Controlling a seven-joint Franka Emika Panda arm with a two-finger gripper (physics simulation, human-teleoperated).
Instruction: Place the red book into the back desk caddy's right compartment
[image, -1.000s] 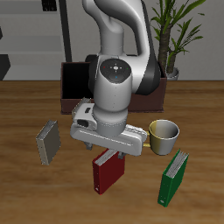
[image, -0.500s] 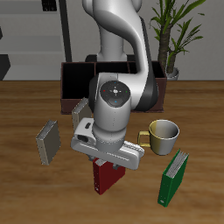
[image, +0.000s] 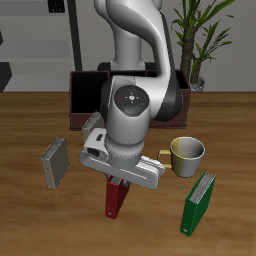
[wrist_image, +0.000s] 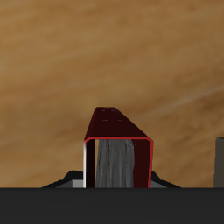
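The red book (image: 116, 199) stands tilted up on the wood table near its front edge, its narrow side facing the exterior camera. My gripper (image: 118, 184) is shut on its upper end. In the wrist view the red book (wrist_image: 118, 144) sits between my fingers, with its dark-red cover and grey-white page edges showing, and the gripper (wrist_image: 118, 179) closes around it. The back desk caddy (image: 86, 93), a long dark brown box, stands at the table's back behind the arm. The arm hides most of it, so I cannot make out its right compartment.
A grey book (image: 55, 162) lies beside the arm, and a second grey book (image: 93, 125) shows partly behind it. A cream mug (image: 187, 153) and a green book (image: 198, 203) stand on the other side. A potted plant (image: 200, 40) stands at the back.
The gripper has turned and come down onto the red book. The book is still up on edge, now in the fingers.
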